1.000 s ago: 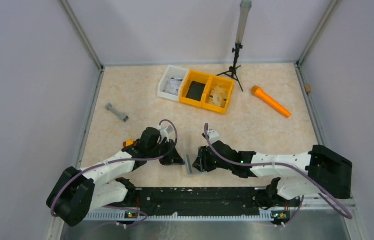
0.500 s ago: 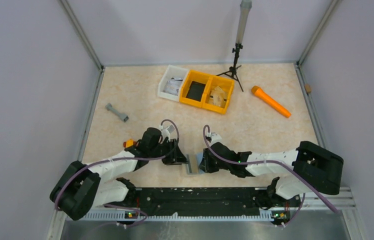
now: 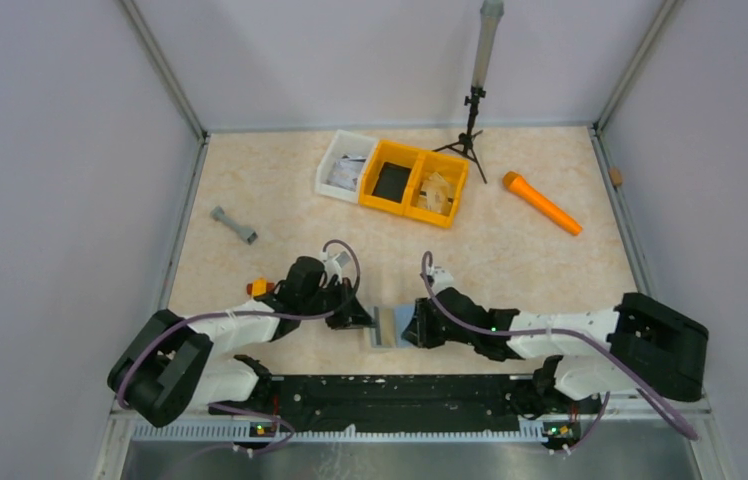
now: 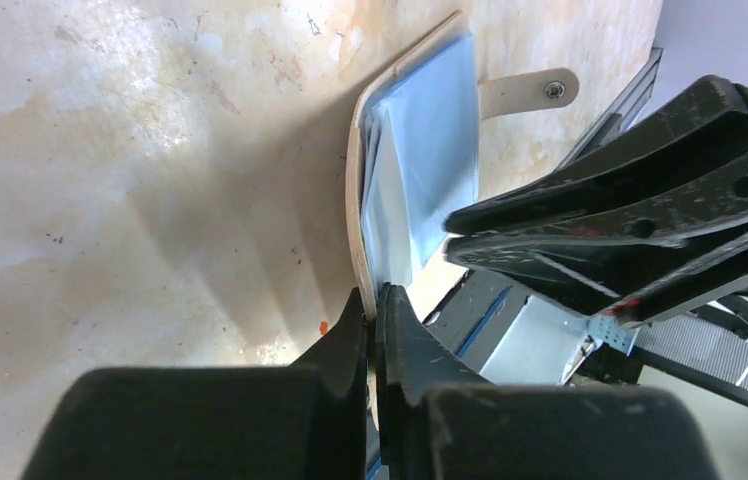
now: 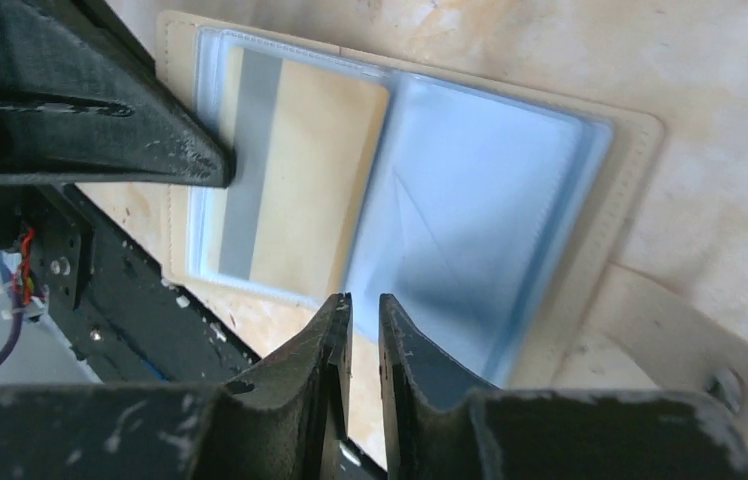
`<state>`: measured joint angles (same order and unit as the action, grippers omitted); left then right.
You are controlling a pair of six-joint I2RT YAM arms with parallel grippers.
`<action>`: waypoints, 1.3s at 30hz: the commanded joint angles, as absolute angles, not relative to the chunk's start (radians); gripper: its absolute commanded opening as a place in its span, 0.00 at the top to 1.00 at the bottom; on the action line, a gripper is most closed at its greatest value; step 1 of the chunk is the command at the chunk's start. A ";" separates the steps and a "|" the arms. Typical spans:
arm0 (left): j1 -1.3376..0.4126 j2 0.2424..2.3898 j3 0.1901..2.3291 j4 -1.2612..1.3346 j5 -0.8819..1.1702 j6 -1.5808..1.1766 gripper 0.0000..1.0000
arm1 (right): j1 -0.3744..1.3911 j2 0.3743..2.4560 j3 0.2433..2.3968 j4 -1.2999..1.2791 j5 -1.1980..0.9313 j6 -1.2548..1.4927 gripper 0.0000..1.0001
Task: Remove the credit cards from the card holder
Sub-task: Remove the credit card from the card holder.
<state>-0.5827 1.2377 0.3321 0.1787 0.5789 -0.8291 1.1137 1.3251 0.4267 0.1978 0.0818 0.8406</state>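
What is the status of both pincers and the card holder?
Left pincer shut on edge of open tan wallet-like card holder. Right pincer at clear sleeve, grip unclear. Tan card with grey stripe still inside. Nothing blocking.

Left gripper [image 4: 377, 296] pinched shut, right gripper [image 5: 360, 300] slightly open, facing.

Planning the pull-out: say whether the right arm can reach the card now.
Probably not: the right gripper is slightly open at the card holder, and the card sits inside a clear sleeve, the left gripper at its edge.
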 commanded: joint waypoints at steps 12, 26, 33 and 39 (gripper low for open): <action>-0.569 1.181 0.210 0.774 0.790 -1.042 1.00 | 1.013 0.948 0.263 0.429 -0.120 0.957 0.52; -0.570 0.984 0.217 0.713 0.823 -1.097 1.00 | 0.987 0.922 0.207 0.662 -0.265 1.084 0.59; -0.572 0.977 0.212 0.713 0.822 -1.094 1.00 | 0.977 0.908 0.190 0.772 -0.282 1.139 0.72; -0.571 0.955 0.195 0.722 0.815 -1.098 1.00 | 0.968 0.833 0.139 0.820 -0.224 1.157 0.76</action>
<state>-0.5663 0.9783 0.2119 0.6643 0.8001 -1.0988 0.9787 0.9009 0.1375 0.6411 -0.2554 1.1267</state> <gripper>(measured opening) 0.021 0.244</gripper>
